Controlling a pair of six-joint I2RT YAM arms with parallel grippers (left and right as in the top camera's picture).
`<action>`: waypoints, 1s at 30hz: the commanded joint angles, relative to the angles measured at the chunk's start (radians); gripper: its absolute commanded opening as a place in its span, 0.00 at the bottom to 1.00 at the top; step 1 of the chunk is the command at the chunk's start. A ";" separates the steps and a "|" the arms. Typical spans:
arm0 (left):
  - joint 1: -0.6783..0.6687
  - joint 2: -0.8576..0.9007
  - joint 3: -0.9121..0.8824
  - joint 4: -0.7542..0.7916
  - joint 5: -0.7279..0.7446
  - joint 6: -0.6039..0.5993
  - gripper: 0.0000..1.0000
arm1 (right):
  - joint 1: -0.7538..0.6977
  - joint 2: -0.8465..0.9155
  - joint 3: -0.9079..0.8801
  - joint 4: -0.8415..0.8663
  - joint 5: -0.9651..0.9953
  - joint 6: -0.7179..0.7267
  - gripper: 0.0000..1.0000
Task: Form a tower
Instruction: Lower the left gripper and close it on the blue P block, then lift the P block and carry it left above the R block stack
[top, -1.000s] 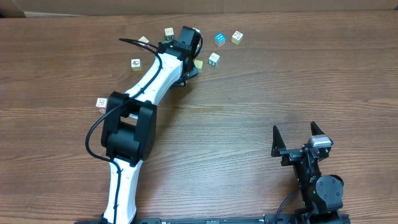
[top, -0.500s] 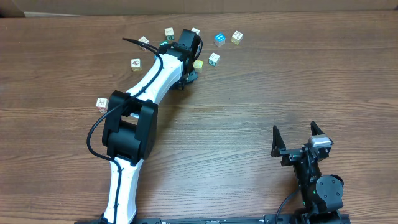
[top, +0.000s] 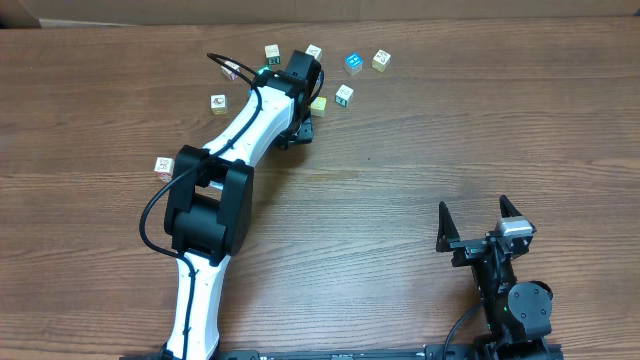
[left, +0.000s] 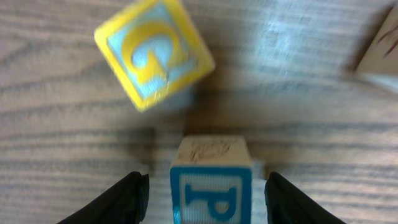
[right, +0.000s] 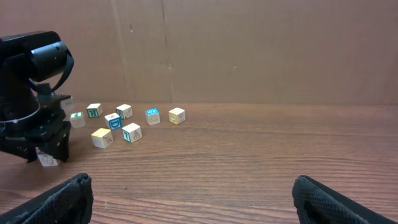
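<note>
No tower shows in any view; the wooden cubes lie singly on the table. In the left wrist view a blue-framed P cube sits on the table between the jaws of my left gripper, with a gap on each side, so the gripper is open around it. Just beyond it lies a tilted yellow G cube. In the overhead view the left gripper points down at the table beside the yellow cube. My right gripper stands open over bare wood at the near right, holding nothing.
Loose cubes are scattered at the far side: a blue one, a tan one, white ones, and one alone at the left. A cardboard wall backs the table.
The left wrist has drawn slightly back toward the near side, and its cable loop has shifted. The right arm has not moved.
</note>
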 joint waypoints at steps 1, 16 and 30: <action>0.015 0.015 0.004 0.032 -0.002 0.026 0.55 | -0.003 -0.001 -0.010 0.004 0.000 -0.001 1.00; 0.023 0.015 0.004 0.042 0.008 -0.053 0.27 | -0.003 -0.001 -0.010 0.004 0.000 -0.001 1.00; 0.084 -0.138 0.106 -0.167 0.012 0.192 0.07 | -0.003 -0.001 -0.010 0.004 0.000 -0.001 1.00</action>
